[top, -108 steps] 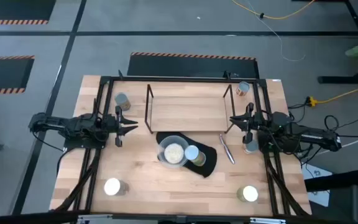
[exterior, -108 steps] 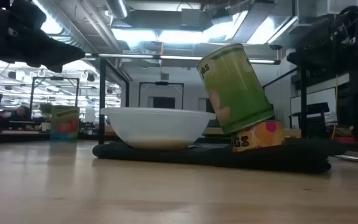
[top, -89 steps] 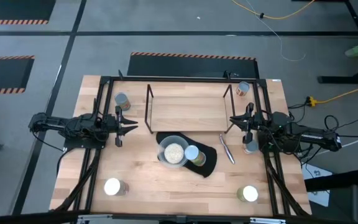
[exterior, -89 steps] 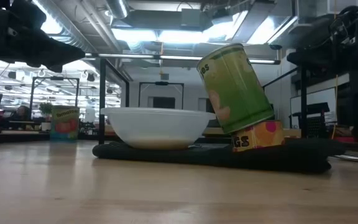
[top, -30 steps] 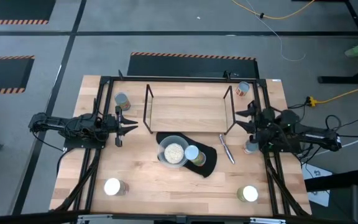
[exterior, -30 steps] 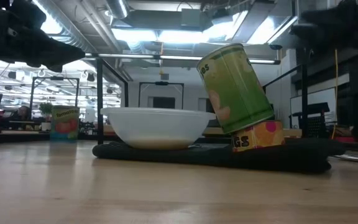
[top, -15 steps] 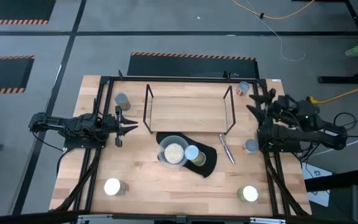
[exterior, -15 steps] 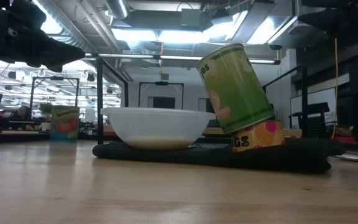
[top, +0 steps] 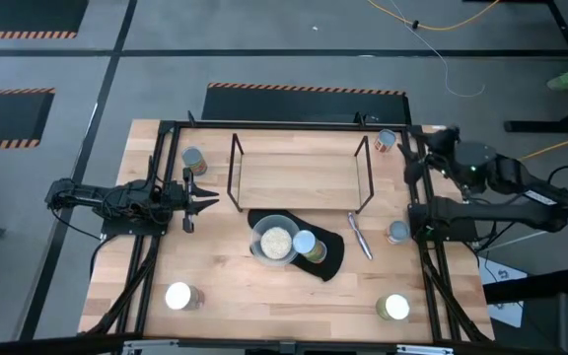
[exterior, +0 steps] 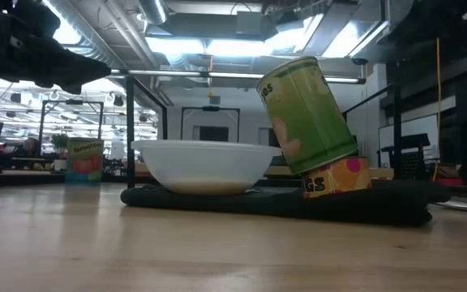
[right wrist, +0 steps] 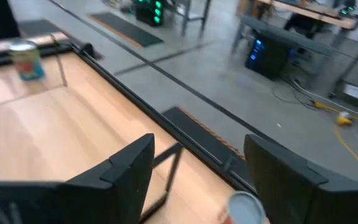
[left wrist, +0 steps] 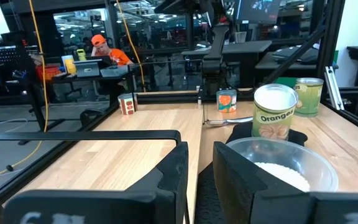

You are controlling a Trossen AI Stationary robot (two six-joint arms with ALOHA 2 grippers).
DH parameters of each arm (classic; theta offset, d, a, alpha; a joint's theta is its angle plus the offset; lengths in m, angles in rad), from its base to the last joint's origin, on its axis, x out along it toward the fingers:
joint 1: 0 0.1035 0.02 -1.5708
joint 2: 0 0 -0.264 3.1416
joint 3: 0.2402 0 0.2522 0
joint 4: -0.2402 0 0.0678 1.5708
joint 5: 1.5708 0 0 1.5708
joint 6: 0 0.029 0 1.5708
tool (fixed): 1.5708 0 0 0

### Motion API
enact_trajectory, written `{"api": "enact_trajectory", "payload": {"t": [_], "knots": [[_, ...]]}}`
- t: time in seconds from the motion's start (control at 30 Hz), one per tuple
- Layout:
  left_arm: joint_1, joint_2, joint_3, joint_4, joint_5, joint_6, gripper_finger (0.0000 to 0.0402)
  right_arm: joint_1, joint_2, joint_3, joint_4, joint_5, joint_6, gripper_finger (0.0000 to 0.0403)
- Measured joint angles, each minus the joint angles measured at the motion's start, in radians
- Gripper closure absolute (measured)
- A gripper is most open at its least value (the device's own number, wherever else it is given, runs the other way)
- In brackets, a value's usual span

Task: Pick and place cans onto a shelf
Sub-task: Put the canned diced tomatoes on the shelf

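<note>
The black rod shelf (top: pixel 299 173) stands at the table's far middle, with nothing on it. Cans stand at the far left (top: pixel 193 158), far right (top: pixel 386 141), right (top: pixel 398 232), near left (top: pixel 178 296) and near right (top: pixel 395 308). On the black mat (top: pixel 331 254) a green can (exterior: pixel 306 113) leans tilted on an orange-labelled can (exterior: pixel 335 178). My right gripper (top: pixel 410 161) is open beside the far right can, which shows just ahead of the fingers in the right wrist view (right wrist: pixel 246 208). My left gripper (top: pixel 208 198) waits open at the left of the shelf.
A clear bowl of pale grains (top: pixel 275 240) sits on the mat next to the two cans. A silver utensil (top: pixel 360 235) lies right of the mat. Black frame rails (top: pixel 424 266) run along both table sides. Bare wood lies along the near edge.
My right gripper has gone from beside the shelf's right end toward the table's far right corner, turning to point at the far right can. The can at the right, half covered by the arm before, now shows whole.
</note>
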Motion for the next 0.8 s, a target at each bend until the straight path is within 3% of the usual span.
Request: {"api": "enact_trajectory", "payload": {"t": [0.27,0.53,0.8], "knots": [[0.0,0.0,0.0,0.0,0.0,0.048,0.0333,-0.151,0.132,0.069,-0.037,-0.073,-0.05,0.0151],[0.0,0.0,0.0,0.0,0.0,0.05,0.0333,-0.384,0.275,0.069,-0.061,-0.126,-0.167,0.0151],[0.0,0.0,0.0,0.0,0.0,0.049,0.0333,-0.65,0.468,0.069,-0.061,-0.351,-0.319,0.0151]]}}
